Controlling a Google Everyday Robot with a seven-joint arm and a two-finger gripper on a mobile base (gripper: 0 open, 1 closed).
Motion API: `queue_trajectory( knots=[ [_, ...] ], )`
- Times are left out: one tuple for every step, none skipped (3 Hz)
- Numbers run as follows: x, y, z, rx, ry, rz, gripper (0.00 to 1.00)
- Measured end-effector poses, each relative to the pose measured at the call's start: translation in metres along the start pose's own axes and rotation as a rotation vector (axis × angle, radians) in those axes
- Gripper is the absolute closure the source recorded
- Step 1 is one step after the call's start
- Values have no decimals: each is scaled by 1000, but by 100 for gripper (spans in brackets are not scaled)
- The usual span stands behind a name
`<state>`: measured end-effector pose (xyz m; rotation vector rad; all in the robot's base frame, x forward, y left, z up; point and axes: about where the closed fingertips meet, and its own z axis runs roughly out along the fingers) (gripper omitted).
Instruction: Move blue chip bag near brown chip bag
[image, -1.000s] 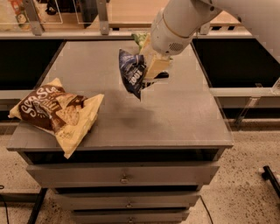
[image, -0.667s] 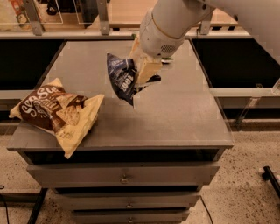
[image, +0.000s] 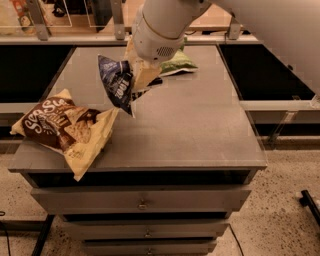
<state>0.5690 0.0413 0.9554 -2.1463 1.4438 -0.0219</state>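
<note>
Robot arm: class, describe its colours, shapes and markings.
The arm is smooth, white and rounded, ending in a thick cylindrical wrist with a thin gold ring and a small dotted grille. The hand, over the table at the blue chip bag, has flat cream fingers. No cables show.

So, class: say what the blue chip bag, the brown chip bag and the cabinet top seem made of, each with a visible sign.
The blue chip bag, held by the gripper over the cabinet top: probably glossy plastic film; it glints and creases. The brown chip bag: similar film, duller, crumpled. The top: smooth matte grey, laminate or metal, unclear.
</note>
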Motion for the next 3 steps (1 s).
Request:
queue_trajectory(
  knots=[
    [-15,-19,4,11,1,-10,13],
    [-28,-33,6,-3,-32,-20,0],
    [-28,-33,6,-3,-32,-20,0]
  ],
)
